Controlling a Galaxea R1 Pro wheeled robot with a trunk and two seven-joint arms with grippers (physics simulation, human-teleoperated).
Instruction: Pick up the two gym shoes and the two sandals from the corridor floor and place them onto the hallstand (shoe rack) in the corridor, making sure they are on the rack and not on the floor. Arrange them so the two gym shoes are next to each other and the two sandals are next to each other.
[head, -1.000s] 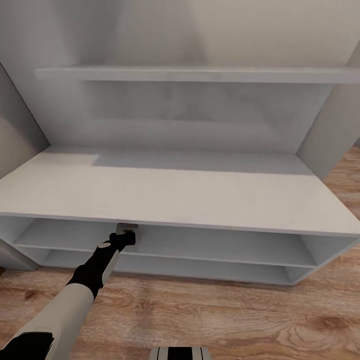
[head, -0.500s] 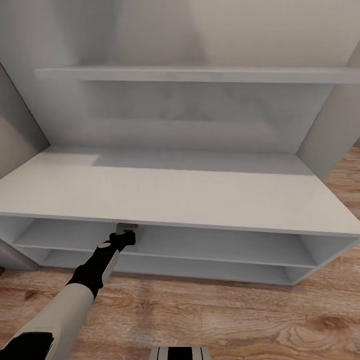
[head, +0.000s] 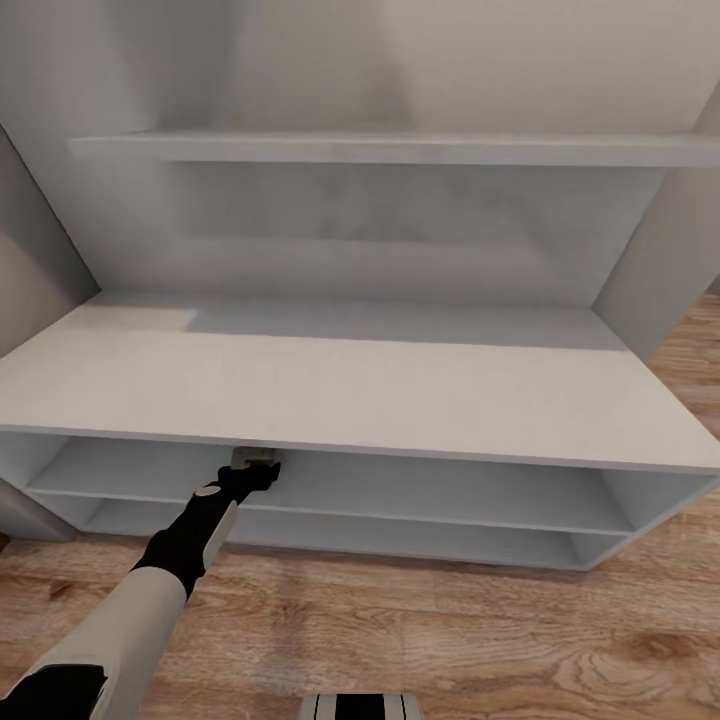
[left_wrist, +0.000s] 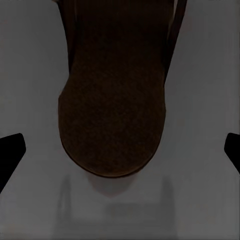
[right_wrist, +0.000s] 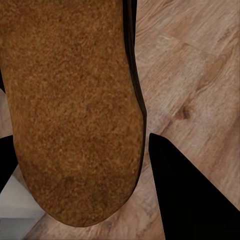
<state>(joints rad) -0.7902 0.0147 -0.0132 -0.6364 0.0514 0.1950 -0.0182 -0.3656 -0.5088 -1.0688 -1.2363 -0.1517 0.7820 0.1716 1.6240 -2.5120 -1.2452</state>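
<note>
In the head view, the wide pale-grey hallstand with its matte tabletop (head: 350, 385) spans the middle of the frame, a tall back panel and one upper shelf above it, two open shelf levels below. The left arm, cream forearm passing into a black wrist, reaches from the lower left corner up toward the centre-left, stretched nearly straight. The left pincer (head: 252, 463) is tucked under the front edge of the tabletop at the mouth of the upper open shelf (its fingers are hidden there). Light brown wood-grain plank floor (head: 450, 640) fills the bottom of the frame.

In the left wrist view, a dark brown sandal with a rounded end and fine-grained insole (left_wrist: 114, 95) lies on a smooth grey shelf surface, filling the upper centre. The two black fingertips (left_wrist: 10, 152) show at the far left and right edges, spread wide apart and clear of the sandal, so the left pincer is open.

In the right wrist view, a second sandal with a tan-brown, suede-like insole and a dark rim (right_wrist: 70, 105) sits between the black fingers (right_wrist: 192, 192), which stand close against its sides over the plank floor; the right pincer appears closed on it.
</note>
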